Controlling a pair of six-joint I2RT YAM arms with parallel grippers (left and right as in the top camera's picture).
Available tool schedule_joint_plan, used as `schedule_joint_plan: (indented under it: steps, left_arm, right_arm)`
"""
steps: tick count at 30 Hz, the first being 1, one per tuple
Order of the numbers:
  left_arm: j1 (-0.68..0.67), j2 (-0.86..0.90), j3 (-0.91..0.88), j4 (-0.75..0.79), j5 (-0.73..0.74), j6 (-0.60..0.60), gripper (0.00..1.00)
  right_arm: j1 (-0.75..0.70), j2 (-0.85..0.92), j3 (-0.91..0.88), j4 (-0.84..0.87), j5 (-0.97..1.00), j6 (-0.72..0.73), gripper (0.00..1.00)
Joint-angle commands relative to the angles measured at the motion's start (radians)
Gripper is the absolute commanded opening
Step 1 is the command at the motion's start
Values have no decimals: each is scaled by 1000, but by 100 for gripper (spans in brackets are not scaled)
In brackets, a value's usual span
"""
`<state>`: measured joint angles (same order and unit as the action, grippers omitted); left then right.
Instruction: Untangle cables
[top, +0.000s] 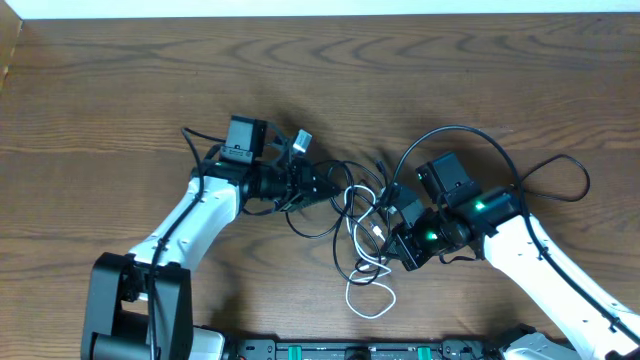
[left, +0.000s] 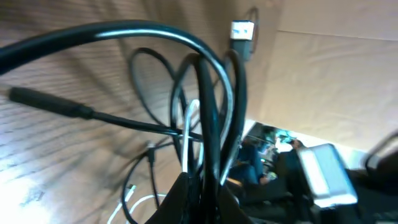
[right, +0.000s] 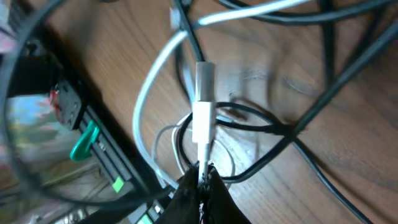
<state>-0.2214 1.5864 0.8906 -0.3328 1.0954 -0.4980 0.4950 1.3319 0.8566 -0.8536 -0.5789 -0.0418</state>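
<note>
Two grips clear only in wrist views, left tool (left: 202, 186) pinching black cable (left: 209, 106), right tool (right: 202, 177) pinching white cable (right: 203, 118)

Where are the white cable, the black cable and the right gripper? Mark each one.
white cable (right: 202, 118): right wrist view, on its white plug.
black cable (left: 143, 26): left wrist view, on the top of its arching loop.
right gripper (right: 202, 175): right wrist view, between its closed fingertips.
</note>
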Motion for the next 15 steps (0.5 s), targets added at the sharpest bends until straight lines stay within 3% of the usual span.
schedule_joint_plan:
  steps: [1, 10, 15]
  left_arm:
    - [20, 3, -4, 2, 100, 25, 8]
    - [20, 3, -4, 2, 98, 53, 8]
    - [20, 3, -4, 2, 98, 79, 8]
  right_arm:
    - [4, -11, -49, 51, 52, 87, 1]
    - [4, -11, -213, 360, 65, 387, 1]
    - [4, -10, -308, 508, 64, 484, 4]
